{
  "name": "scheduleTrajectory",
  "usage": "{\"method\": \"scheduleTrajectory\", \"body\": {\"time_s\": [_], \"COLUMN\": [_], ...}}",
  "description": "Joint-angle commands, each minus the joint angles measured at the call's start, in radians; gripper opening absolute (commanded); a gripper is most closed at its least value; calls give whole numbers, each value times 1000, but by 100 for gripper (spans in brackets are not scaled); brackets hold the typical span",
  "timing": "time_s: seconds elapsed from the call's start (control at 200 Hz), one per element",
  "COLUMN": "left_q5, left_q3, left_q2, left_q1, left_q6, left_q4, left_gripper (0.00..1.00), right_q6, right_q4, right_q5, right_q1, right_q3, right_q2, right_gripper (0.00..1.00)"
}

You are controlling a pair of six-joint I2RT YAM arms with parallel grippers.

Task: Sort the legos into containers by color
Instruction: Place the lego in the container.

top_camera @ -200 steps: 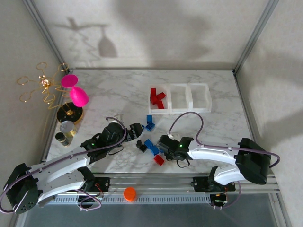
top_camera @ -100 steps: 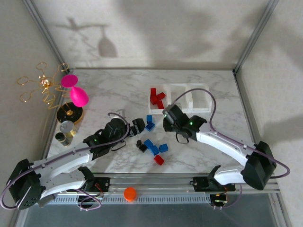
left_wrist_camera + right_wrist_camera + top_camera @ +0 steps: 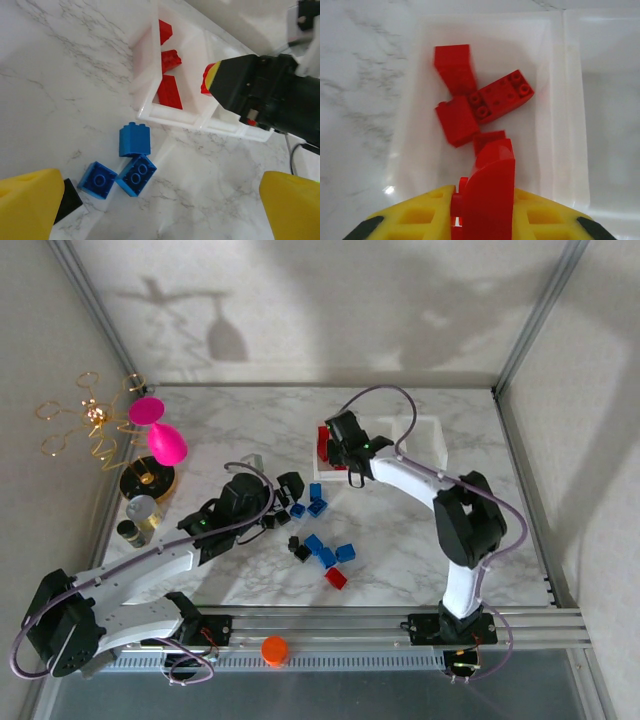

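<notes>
Just outside the containers, three blue legos.

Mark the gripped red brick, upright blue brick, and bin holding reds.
gripped red brick [image 3: 490,200], right wrist, curved face.
upright blue brick [image 3: 134,141], left wrist, side face.
bin holding reds [image 3: 530,45], right wrist, bare floor.

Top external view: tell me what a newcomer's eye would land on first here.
The right fingers pinch a red brick above the leftmost bin, where other red bricks already lie. A hot-pink goblet glares at the far left of the top view. Loose blue bricks are scattered in the middle, in front of the bins.
</notes>
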Motion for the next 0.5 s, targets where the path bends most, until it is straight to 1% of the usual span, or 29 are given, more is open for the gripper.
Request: {"method": "scheduleTrajectory", "body": {"time_s": [0.0, 0.085, 0.23, 0.28, 0.31, 0.411, 0.496], "left_q5": [-19, -11, 7, 17, 24, 46, 55], "left_q3": [30, 29, 26, 23, 25, 35, 33], "left_q2": [-5, 5, 27, 29, 30, 29, 17], "left_q1": [17, 26, 39, 41, 41, 42, 41], "left_q6": [32, 33, 28, 23, 21, 18, 13], "left_q4": [6, 25, 39, 49, 54, 58, 64], "left_gripper": [100, 100, 100, 100, 100, 100, 99], "right_q6": [-48, -70, -91, -96, -98, -106, -110], "right_q4": [21, 11, -9, -10, -11, -18, 0], "right_q5": [39, 73, 91, 92, 91, 81, 57], "right_q1": [-15, -22, -25, -25, -24, -22, -16], "right_q3": [78, 125, 185, 191, 193, 194, 158], "right_q2": [73, 130, 181, 182, 180, 157, 102], "right_gripper": [28, 29, 37, 43, 45, 46, 48]}}
